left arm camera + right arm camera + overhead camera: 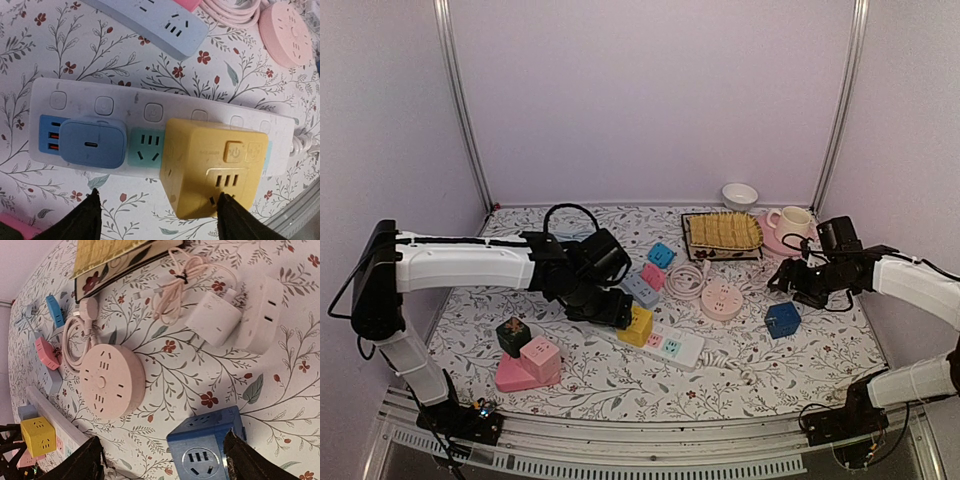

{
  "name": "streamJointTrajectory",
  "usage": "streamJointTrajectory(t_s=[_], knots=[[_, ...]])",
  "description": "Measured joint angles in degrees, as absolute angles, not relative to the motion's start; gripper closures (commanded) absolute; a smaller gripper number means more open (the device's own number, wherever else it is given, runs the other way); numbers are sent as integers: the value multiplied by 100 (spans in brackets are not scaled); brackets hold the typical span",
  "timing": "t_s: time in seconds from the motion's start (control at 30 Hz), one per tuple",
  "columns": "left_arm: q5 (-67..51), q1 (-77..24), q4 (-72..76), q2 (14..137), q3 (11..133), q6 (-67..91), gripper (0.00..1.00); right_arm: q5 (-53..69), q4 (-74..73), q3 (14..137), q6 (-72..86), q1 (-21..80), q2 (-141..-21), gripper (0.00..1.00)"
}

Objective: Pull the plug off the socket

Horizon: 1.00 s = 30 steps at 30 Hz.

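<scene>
We see the left pincer [159,196] spread wide and holding nothing above the white power strip [125,100] on the bench [30,45]. One fingertip [230,215] sits at the edge of the yellow cube adapter [200,160], plugged in beside a blue charger [92,142]; whether they touch we cannot tell. The right pincer [160,445], equally wide and empty, hangs over a blue cube socket [205,432].

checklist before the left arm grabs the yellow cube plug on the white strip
1. Left gripper open: ok.
2. Yellow cube plug seated in white plastic power strip: ok.
3. Fingers centred on cube: not ok, one fingertip overlaps it, the other nears the blue flat charger.
4. Right gripper steadying strip: not ok, open over a blue cube socket elsewhere.
5. Strip cord slack: cannot tell.
</scene>
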<state>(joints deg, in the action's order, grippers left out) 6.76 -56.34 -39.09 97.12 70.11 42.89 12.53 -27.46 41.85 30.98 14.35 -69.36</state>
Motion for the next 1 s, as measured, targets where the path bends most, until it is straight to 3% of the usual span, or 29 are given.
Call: streamJointTrajectory(t_s=[0.37,0.67,1.0], knots=[[532,-5199,-3913,9054,6543,4571,20,989,-2447,5159,2434,3369,-7212,9],[301,-4580,-3701,8731,6016,4884,20,886,-2132,6241,1479,4729,-8458,5],[266,-4392,-3450,8871,5999,4960,20,873,-2053,7183,502,5454,-9786,7]])
